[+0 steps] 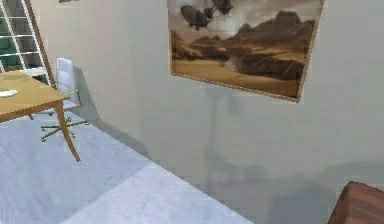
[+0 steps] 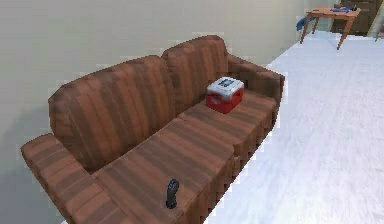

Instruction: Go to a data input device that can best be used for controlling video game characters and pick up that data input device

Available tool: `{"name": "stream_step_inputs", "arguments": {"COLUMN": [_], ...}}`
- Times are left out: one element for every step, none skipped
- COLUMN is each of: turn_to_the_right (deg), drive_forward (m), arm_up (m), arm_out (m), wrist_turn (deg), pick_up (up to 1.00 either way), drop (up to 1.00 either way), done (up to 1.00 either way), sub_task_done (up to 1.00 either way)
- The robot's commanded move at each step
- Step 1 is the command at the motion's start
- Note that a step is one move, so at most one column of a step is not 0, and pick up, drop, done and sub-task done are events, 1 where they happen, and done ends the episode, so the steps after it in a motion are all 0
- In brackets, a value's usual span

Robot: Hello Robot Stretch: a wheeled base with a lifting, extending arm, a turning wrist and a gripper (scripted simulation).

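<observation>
A small dark oblong device (image 2: 172, 193), shaped like a remote control, lies on the near seat cushion of a brown striped sofa (image 2: 120, 105) in the arm side view. Farther along the same sofa, a red and white box (image 2: 225, 94) sits on the seat by the far armrest.
In the forward view a wooden table (image 1: 30, 100) and a white office chair (image 1: 66, 85) stand at the left, with a large landscape painting (image 1: 245, 42) on the beige wall. A brown sofa corner (image 1: 360, 205) shows at bottom right. A wooden table (image 2: 332, 18) stands at the arm side view's top right.
</observation>
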Motion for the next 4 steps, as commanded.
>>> {"name": "stream_step_inputs", "arguments": {"turn_to_the_right": [0.0,0.0,0.0,0.0], "drive_forward": [0.00,0.00,0.00,0.00], "arm_up": [0.08,0.00,0.00,0.00], "arm_out": [0.00,0.28,0.00,0.00], "wrist_turn": [0.0,0.0,45.0,45.0], "pick_up": [0.00,0.00,0.00,0.00], "drop": [0.00,0.00,0.00,0.00], "done": [0.00,0.00,0.00,0.00], "sub_task_done": [0.00,0.00,0.00,0.00]}}
